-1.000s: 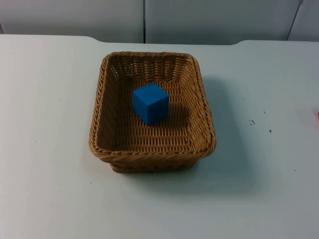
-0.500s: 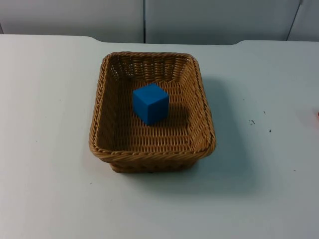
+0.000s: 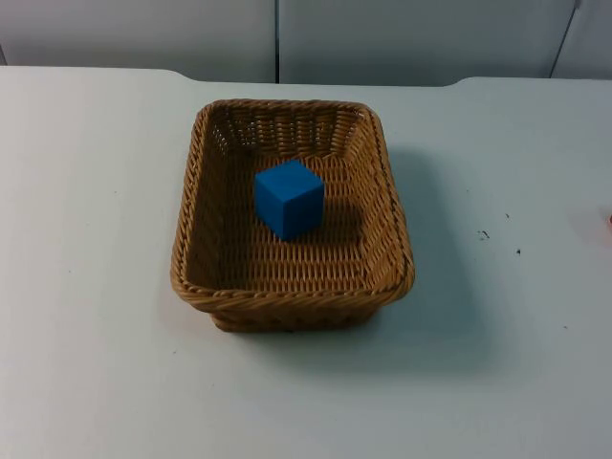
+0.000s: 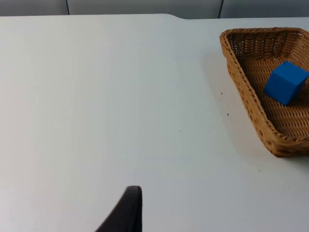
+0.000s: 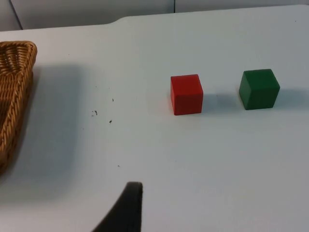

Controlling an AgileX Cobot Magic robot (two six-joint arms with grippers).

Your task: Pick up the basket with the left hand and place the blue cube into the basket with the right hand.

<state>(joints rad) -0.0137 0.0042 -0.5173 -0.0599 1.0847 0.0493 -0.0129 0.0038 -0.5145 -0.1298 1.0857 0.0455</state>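
A brown wicker basket (image 3: 394, 229) stands flat on the white table near its middle. A blue cube (image 3: 289, 198) rests inside it on the woven floor, slightly toward the back. In the left wrist view the same basket (image 4: 246, 94) and blue cube (image 4: 286, 82) lie well away from my left gripper (image 4: 129, 209), which hangs over bare table on the basket's left side. My right gripper (image 5: 129, 205) waits over bare table on the basket's right side, with a red and a green cube on the table ahead of it. Neither gripper touches anything.
A red cube (image 5: 186, 94) and a green cube (image 5: 259, 89) sit side by side on the table to the right of the basket. A few small dark specks (image 3: 484, 234) mark the table between them and the basket. The grey partition wall (image 3: 277, 38) closes the back.
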